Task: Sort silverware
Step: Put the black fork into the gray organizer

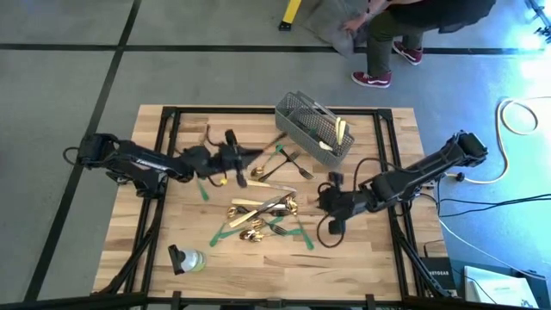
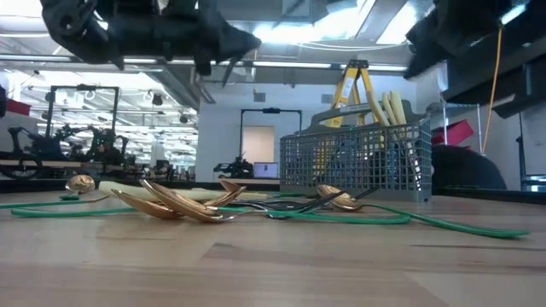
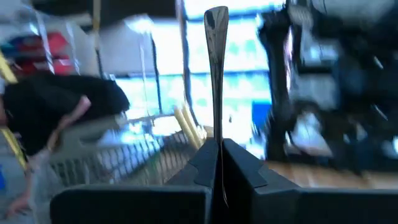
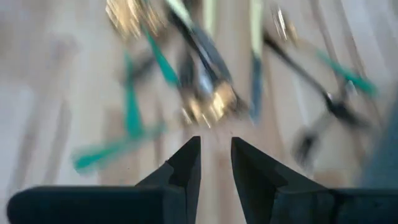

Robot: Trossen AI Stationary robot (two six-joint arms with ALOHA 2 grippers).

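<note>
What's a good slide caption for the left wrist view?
Left gripper shut on a dark metal utensil handle, held upright, with the mesh basket of cream-handled knives beyond.

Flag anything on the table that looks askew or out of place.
The mesh basket sits at an angle to the table edges. A clear bottle lies on its side near the front left corner, away from the cutlery. The silverware is a loose, crisscrossed pile with green-handled pieces mixed in, still unsorted.

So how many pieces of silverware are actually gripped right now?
1: a dark metal piece, clamped in the left gripper and held up in the air. The right gripper, jaws apart, holds none.
</note>
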